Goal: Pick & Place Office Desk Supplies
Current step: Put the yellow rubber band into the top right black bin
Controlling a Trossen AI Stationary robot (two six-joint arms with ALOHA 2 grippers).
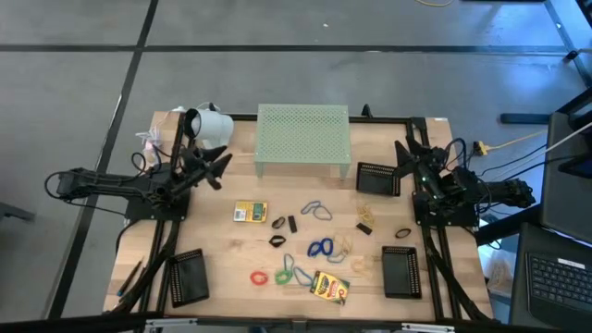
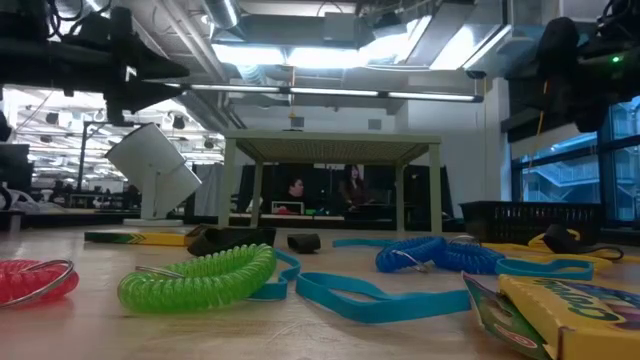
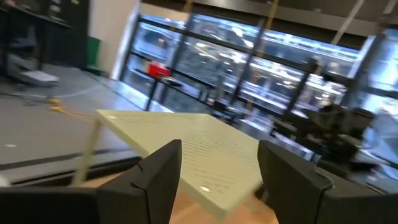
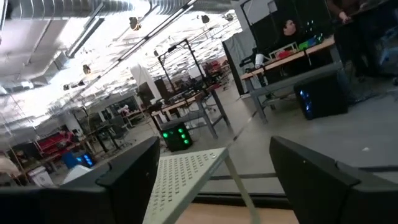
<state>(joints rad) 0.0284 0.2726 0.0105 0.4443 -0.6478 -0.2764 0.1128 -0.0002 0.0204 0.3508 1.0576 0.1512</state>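
Observation:
Two yellow-and-green crayon boxes lie flat on the table, one [image 1: 250, 212] near the middle and one [image 1: 329, 287] by the near edge [image 2: 570, 305]. Between them are scattered a red loop [image 1: 260, 277], a green coil [image 1: 284, 275] [image 2: 200, 278], blue loops [image 1: 321, 248] [image 2: 430, 255], tan bands [image 1: 344, 245] and small black clips [image 1: 278, 223]. My left gripper [image 1: 222, 168] [image 3: 219, 149] hovers open at the far left, beside the white lamp-like object [image 1: 208, 125]. My right gripper [image 1: 403, 153] [image 4: 214, 149] hovers open at the far right. Both point toward the pale green stand [image 1: 303, 139].
The pale green perforated stand stands on its legs at the far middle [image 2: 330, 150]. Black mesh trays sit at the far right [image 1: 378, 178], near right [image 1: 401, 271] and near left [image 1: 188, 276]. A bare strip of wood lies between the left tray and the supplies.

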